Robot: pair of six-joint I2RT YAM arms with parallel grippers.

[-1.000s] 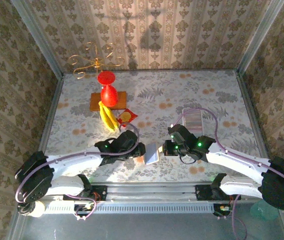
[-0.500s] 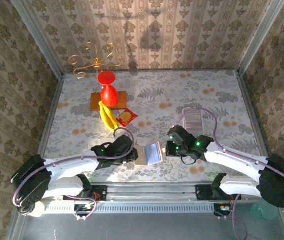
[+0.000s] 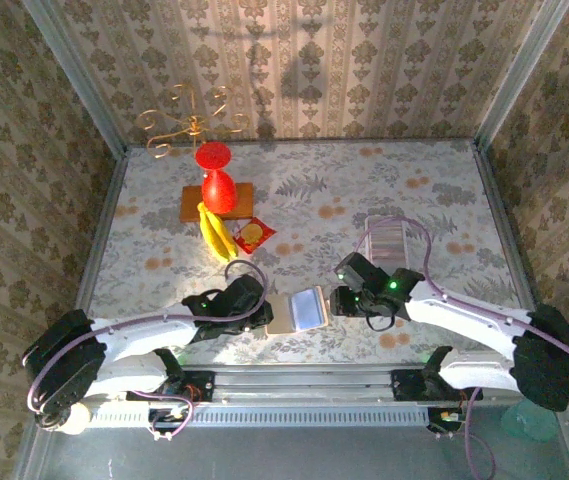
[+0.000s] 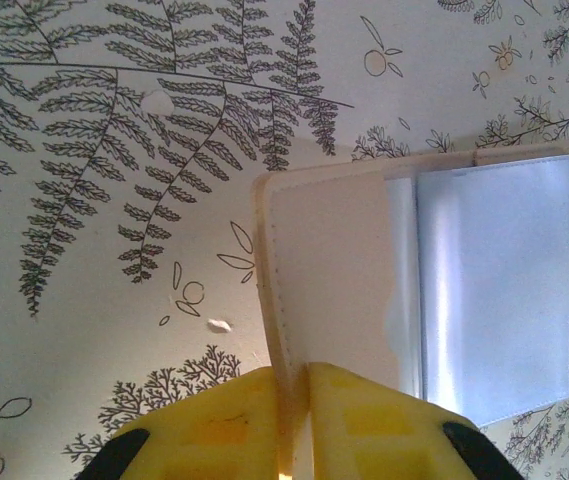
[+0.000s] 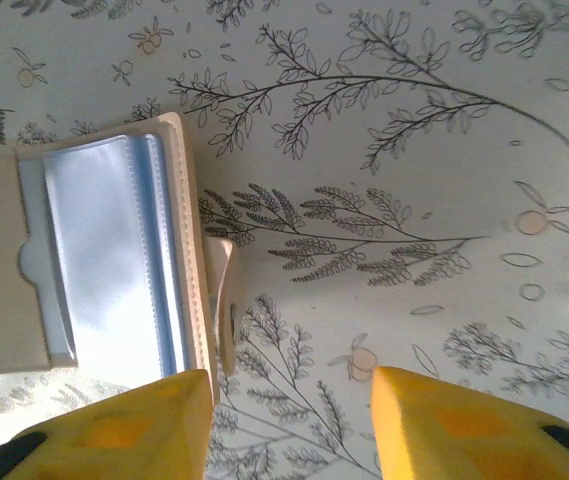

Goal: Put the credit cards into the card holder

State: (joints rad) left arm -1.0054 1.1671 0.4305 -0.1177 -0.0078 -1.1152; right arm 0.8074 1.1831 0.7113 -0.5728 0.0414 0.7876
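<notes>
The top view shows the opened card holder [image 3: 299,310] lying flat on the table [image 3: 414,180] between the two grippers. The left wrist view adds that the left gripper [image 4: 292,420] is pinched closed on the near edge of its tan flap, with the bluish clear sleeves [image 4: 504,290] just right of those fingers. In the right wrist view the right gripper [image 5: 289,385] has its fingers spread and grips nothing, the holder's stitched edge just beside its left finger.
</notes>
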